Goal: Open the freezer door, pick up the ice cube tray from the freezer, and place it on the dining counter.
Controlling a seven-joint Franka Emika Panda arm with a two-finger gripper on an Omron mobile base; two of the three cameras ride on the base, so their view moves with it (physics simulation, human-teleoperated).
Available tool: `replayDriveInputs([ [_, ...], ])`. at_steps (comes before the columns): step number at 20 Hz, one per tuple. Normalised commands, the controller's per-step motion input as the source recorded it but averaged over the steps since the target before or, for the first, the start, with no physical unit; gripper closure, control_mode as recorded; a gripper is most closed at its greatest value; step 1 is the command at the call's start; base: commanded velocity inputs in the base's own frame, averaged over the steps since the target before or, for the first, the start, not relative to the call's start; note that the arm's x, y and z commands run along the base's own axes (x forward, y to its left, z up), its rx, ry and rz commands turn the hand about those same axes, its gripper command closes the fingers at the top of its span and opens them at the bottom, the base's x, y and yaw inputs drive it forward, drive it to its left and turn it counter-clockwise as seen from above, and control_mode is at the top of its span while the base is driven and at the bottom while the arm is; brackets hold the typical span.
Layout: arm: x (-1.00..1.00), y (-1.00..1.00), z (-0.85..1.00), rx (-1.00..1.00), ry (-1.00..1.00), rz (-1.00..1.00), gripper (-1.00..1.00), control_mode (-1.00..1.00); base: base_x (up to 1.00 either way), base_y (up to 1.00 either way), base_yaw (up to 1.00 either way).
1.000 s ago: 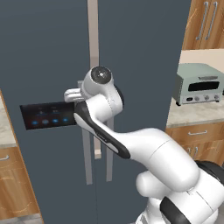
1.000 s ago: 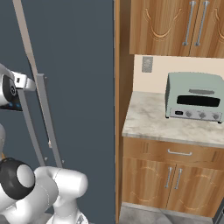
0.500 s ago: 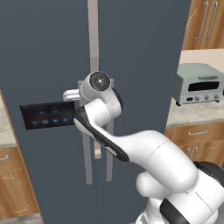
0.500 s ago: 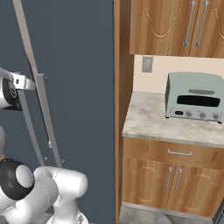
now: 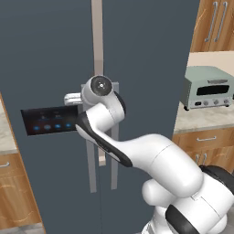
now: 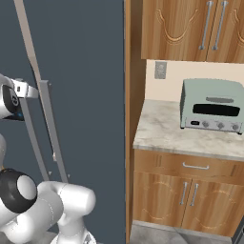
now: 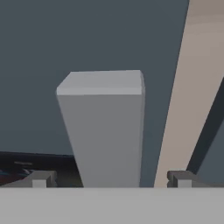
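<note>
The freezer door [image 5: 45,64] is the slate-blue left door with the black blue-lit control panel [image 5: 45,121], and it stands shut. Its grey vertical bar handle [image 7: 105,131] runs up between my fingertips [image 7: 41,179] in the hand view. My gripper [image 7: 109,178] is open around the handle's top end, with a gap on each side. In the left base view the arm's wrist [image 5: 100,86] covers the top of that handle [image 5: 91,169]. The freezer's inside and the ice cube tray are hidden behind the door. The dining counter is out of view.
The plain slate-blue door [image 5: 151,55] with its own bar handle [image 5: 114,155] stands just right, past a beige strip [image 7: 188,87]. Further right is a marble counter [image 6: 157,128] with a pale green toaster oven [image 6: 212,105], and wooden cabinets [image 6: 186,190] stand below and above.
The wrist has eased slightly left and down at the handle's top. The jaws stay open and the door stays shut.
</note>
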Motion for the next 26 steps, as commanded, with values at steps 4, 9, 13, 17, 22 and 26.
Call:
replayDriveInputs([
  [4,0.29,0.00,-0.13,0.00,-0.01,0.00,-1.00,-1.00,0.00,0.00,0.00],
  [9,0.15,0.00,-0.10,0.00,-0.01,0.00,1.00,-1.00,0.00,0.00,0.00],
  [13,0.00,0.00,0.00,0.00,0.00,0.00,1.00,-1.00,0.00,0.00,0.00],
  [17,0.00,0.02,0.00,0.00,0.00,0.00,1.00,-1.00,0.00,0.00,0.00],
  [22,-0.07,0.23,0.00,0.00,0.00,0.00,1.00,-1.00,0.00,0.00,0.00],
  [26,-0.34,0.36,0.00,0.00,0.00,0.00,1.00,-1.00,0.00,0.00,0.00],
])
